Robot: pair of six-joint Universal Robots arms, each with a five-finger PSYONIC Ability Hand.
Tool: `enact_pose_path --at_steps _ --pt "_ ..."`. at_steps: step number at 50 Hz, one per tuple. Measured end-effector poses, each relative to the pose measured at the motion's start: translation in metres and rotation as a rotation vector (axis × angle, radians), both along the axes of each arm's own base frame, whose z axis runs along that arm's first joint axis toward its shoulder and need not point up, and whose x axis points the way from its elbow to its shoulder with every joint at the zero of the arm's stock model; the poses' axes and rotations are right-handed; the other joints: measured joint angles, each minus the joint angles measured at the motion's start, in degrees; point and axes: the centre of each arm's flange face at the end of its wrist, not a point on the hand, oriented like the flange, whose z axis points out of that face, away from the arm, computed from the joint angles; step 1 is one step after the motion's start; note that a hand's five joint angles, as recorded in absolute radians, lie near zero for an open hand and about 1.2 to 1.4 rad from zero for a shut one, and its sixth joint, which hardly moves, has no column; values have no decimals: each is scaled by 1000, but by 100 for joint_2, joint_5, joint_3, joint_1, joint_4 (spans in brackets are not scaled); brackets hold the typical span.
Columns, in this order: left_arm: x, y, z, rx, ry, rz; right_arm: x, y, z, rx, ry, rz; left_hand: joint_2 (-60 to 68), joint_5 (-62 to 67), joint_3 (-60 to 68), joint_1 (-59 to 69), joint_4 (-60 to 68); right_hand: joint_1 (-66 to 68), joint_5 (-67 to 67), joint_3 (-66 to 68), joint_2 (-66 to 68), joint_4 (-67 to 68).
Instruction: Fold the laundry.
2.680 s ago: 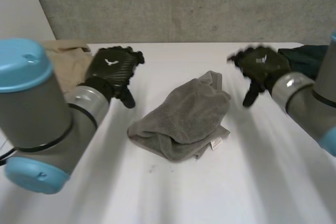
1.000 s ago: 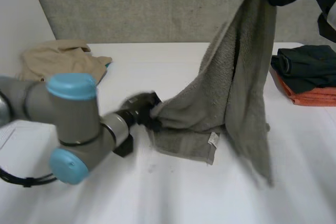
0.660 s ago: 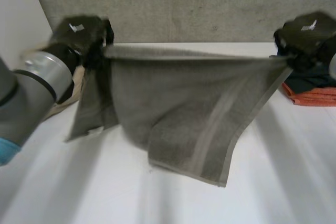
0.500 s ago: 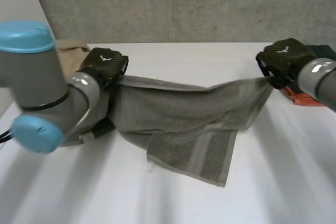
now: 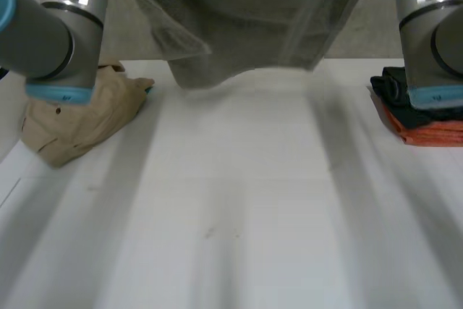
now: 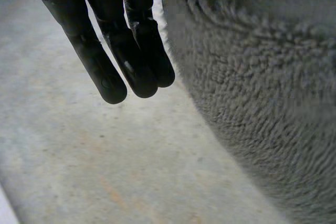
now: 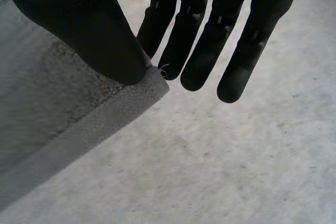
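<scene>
1. Grey towel (image 5: 246,19) — up in the air, hanging spread between the two arms above the far part of the white tabletop (image 5: 239,200). Lower edge uneven, sagging lowest left of centre. Woven band running down the right part of the cloth.
2. Left arm (image 5: 54,27) and right arm (image 5: 430,27) both held high in the head view, one at each side of the towel. Grey joints, light-blue caps.
3. Left robot hand (image 6: 113,35): grasping the towel. Fingers straight and close together along one face of the thick looped pile, with a dark thumb part across the cloth on the other side. Cloth bunched here; cannot tell whether corner or edge.
4. Right robot hand (image 7: 210,30): grasping the towel at a corner. Thumb (image 7: 89,30) pressing the hemmed corner against a finger. Remaining fingers straight, slightly spread, free of cloth.
5. Left side of the tabletop: crumpled beige garment (image 5: 79,117), lying just under the left arm's blue cap in the head view.
6. Right side of the tabletop: folded dark garment (image 5: 394,95) stacked on a folded orange garment (image 5: 434,132) — both at the right edge, partly behind the right arm.
</scene>
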Motion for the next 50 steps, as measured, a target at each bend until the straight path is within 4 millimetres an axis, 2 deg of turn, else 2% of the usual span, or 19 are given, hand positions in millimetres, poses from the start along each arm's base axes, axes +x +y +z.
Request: enact_pose_path --at_steps 5,6,12,13,17,20,22,23,25,26,29,32,39,41,45,46,47,48,50 --pt "8 32 -31 147 -90 -38 -4 19 -35 159 88 41 0 0 0 0 0 0 5 0 0 0" --pt "11 41 -44 200 -115 -45 -7 29 -52 235 124 59 1 0 2 0 0 0 5 0 0 0" --pt "22 70 -106 429 -210 -57 -15 61 -108 476 226 120 2 0 3 0 1 0 5 0 0 5" --pt "24 75 -123 482 -230 -58 -16 66 -119 522 243 132 5 0 5 0 1 0 5 0 0 8" --pt "27 82 -172 625 -288 -57 -23 77 -154 650 282 151 -5 0 6 0 -11 0 5 0 0 13" --pt "26 80 -211 720 -340 -49 -27 78 -181 732 303 151 -672 -445 -651 -517 -701 0 5 0 0 13" --pt "26 79 -224 748 -361 -44 -28 77 -191 760 311 148 -980 -723 -947 -849 -1004 0 5 0 0 13" --pt "25 78 -233 766 -379 -41 -29 76 -196 774 314 145 -1249 -987 -1209 -1146 -1274 0 5 0 0 14" --pt "24 78 -237 772 -386 -39 -29 75 -199 783 317 142 -1878 -1540 -1752 -1744 -1824 0 5 0 0 13" --pt "22 77 -247 787 -411 -34 -31 72 -205 797 318 131 -3358 -3113 -3305 -3369 -3400 0 5 0 0 14" --pt "20 78 -243 775 -413 -32 -34 66 -207 799 311 116 -4275 -4035 -4199 -4180 -4308 0 5 0 0 14" --pt "22 83 -228 756 -390 -34 -40 59 -206 799 299 95 -5193 -5004 -5162 -4997 -5265 -3 5 0 0 13" --pt "33 103 -203 775 -308 -50 -50 48 -205 799 281 56 -5337 -5129 -5301 -5075 -5381 -3 5 0 0 14" --pt "46 114 -197 822 -253 -45 -53 44 -205 799 276 39 -5343 -5129 -5301 -5075 -5381 -3 5 0 0 14" --pt "70 120 -200 894 -194 5 -55 41 -205 797 272 27 -5210 -4948 -5208 -4981 -5253 -3 5 0 0 14" --pt "70 120 -200 894 -194 5 -55 41 -205 797 272 27 -5210 -4948 -5208 -4981 -5253 -3 5 0 0 14" --pt "82 120 -205 926 -171 36 -56 40 -204 796 270 23 -5083 -4814 -5084 -4870 -5129 -3 5 0 0 14" --pt "82 120 -205 926 -171 36 -56 40 -204 796 270 23 -5083 -4814 -5084 -4870 -5129 -3 5 0 0 14" --pt "105 117 -215 985 -134 100 -57 38 -203 795 268 20 -4544 -4285 -4545 -4296 -4589 -3 5 0 0 14"
